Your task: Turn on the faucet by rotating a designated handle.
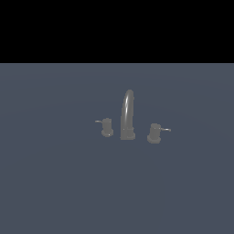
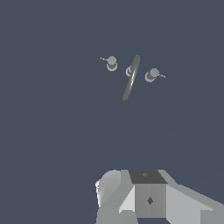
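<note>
though apart, handle (image 1: pixel 155 132) beside spout (image 1: pixel 127 114)

Faucet (image 1: pixel 127 116): stands upright on the floor (image 1: pixel 55 183), mid-scene.
Spout: rises from the base between the two knobs.
Handle (image 1: pixel 155 133): at the exterior view's right of the spout, lever pointing away from it.
Smaller knob (image 1: pixel 107 127): at the exterior view's left, lever pointing outward.

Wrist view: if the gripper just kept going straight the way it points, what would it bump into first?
Probably nothing but the bare floor. The faucet and its handle sit well off from the gripper body, and no fingertips show, so the exact line is unclear. Depth is hard to judge; the way looks free.
</note>
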Available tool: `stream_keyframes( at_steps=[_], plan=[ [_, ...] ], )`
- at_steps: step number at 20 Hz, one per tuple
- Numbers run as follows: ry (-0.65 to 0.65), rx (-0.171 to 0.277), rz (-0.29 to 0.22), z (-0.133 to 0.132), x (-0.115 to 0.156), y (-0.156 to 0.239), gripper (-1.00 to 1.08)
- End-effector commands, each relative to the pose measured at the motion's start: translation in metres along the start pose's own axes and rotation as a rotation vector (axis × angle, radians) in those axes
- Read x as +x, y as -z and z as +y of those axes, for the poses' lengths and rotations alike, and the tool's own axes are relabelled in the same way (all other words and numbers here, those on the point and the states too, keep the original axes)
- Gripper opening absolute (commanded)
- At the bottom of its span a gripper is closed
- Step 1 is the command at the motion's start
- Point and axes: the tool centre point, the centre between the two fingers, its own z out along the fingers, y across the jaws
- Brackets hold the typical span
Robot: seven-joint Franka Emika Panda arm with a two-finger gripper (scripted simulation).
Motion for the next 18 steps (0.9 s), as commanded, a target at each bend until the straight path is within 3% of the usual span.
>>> stream_keyframes(
  at_steps=[1,9,18],
  plan=[
    [0.0,0.0,0.0,0.0,0.0,0.0,-1.0],
    [-0.009,0.01,-0.033,0.017,-0.001,-0.009,-1.0],
    [-0.033,0.016,-0.034,0.018,0.006,-0.012,-1.0]
  ],
)
